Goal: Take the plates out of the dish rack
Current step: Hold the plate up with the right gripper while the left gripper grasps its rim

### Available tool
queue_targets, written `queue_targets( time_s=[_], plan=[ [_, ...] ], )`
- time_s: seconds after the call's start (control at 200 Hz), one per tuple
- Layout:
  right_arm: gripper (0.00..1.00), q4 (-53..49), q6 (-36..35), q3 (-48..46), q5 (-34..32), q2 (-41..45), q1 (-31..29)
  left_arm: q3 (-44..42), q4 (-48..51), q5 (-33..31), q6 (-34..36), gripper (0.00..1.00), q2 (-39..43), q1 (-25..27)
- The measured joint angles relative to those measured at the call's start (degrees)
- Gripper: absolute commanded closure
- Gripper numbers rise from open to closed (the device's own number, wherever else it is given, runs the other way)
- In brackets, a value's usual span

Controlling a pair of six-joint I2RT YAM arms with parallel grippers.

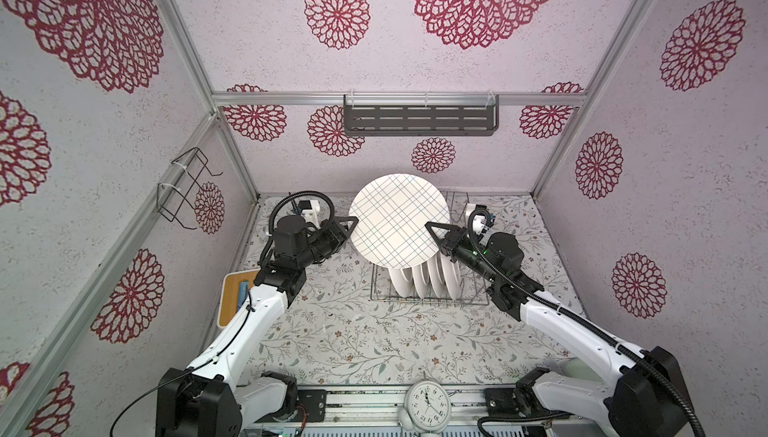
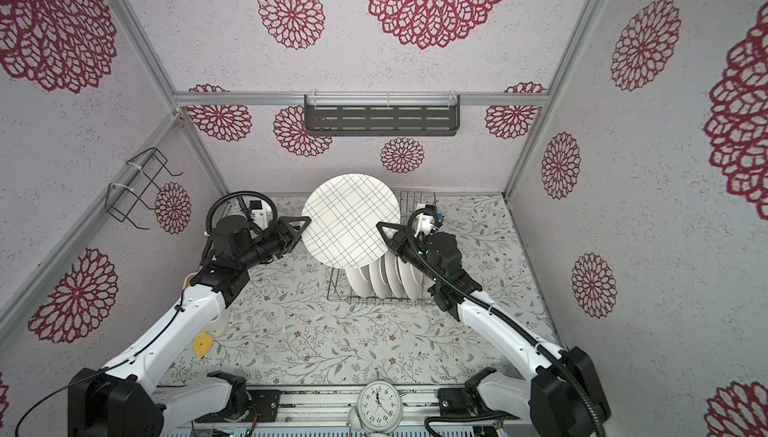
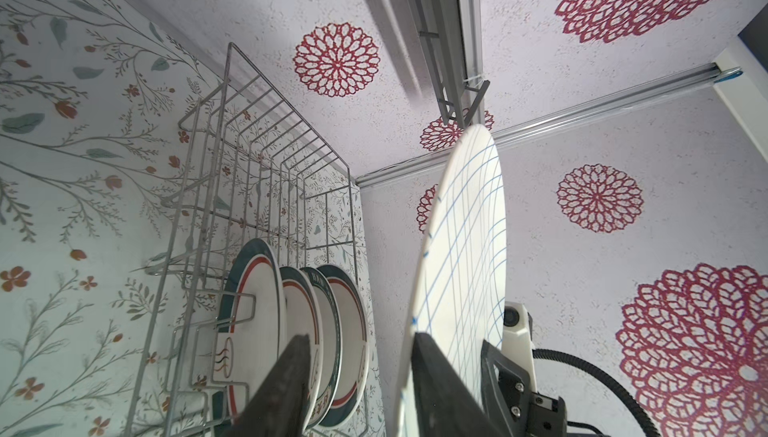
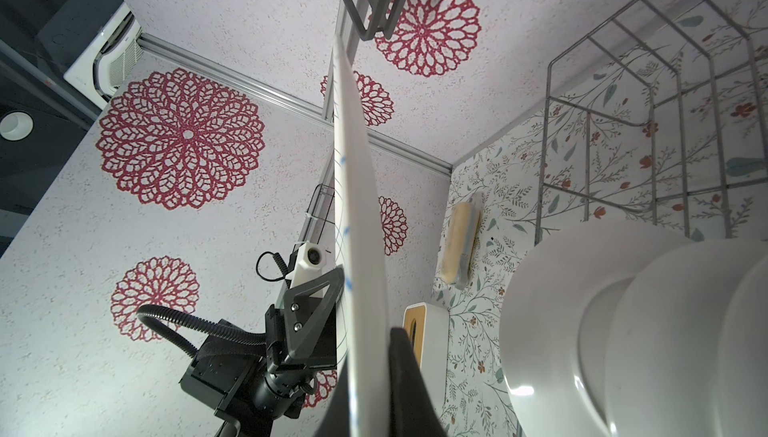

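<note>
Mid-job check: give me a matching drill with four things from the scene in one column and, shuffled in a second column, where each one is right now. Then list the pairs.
Things
1. grid plate
2. teal-rimmed plates
3. clock
4. grey shelf

Places
A. fixed high on the back wall
B. standing on edge in the rack
C. held up over the rack, clamped in the right gripper
D. at the near edge, between the two arm bases

Pairs: 1-C, 2-B, 3-D, 4-A
</note>
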State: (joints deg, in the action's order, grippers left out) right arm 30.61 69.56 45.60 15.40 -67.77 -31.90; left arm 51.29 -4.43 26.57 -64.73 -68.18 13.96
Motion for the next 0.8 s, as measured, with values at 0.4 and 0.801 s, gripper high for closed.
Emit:
queue_targets(
  time_s=[0.4, 0.801],
  plan=[
    [1.0, 1.0, 0.7, 0.5, 3.6, -2.3, 0.3, 0.0, -1.2, 1.4, -0.5, 0.79, 0.0, 0.0],
    [0.8, 1.9, 4.2, 0.7, 5.8, -2.9, 1.2, 0.0, -5.8, 2.6, -3.3, 1.0, -0.1, 0.0]
  ],
)
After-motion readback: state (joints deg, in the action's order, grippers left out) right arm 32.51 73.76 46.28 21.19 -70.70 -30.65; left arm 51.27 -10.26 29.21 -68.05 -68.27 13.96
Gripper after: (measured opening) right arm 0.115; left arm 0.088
